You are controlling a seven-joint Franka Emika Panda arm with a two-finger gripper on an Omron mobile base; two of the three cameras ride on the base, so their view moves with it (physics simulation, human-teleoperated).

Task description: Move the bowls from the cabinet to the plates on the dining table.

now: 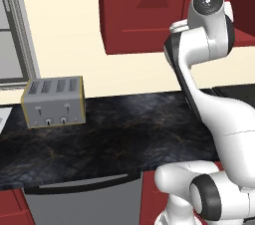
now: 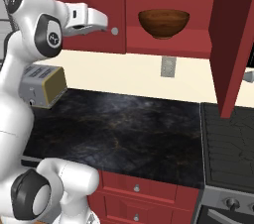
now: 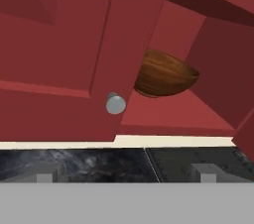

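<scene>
One deep, glossy dark brown wooden bowl (image 2: 163, 23) sits upright on the floor of the dark red wall cabinet (image 2: 168, 44), whose right-hand door (image 2: 230, 39) stands swung open toward me while the left-hand door stays closed. My two-finger gripper (image 3: 127, 173) is raised to cabinet height, just in front of the closed left door and left of the bowl, with its jaws spread wide and nothing between them; in the hand view the two small grey fingertips (image 3: 44, 175) rise far apart at the bottom. Straight ahead of my hand I see the small round silver knob (image 3: 115, 104) near the edge of that closed door, and past it, to the right, the bowl (image 3: 163, 75) inside the open compartment, partly hidden by the door's edge. I am not touching the bowl or the knob. Below the cabinet lies the black marbled stone counter (image 2: 124, 129), and on it, toward my left, stands a grey four-slot toaster with tan sides (image 1: 54, 101). A grey wall outlet (image 2: 168, 66) sits on the cream wall beneath the open compartment, and a dark stovetop (image 2: 230, 139) adjoins the counter on the right. From the left base view my white arm (image 1: 209, 69) crosses in front of the cabinet.
</scene>
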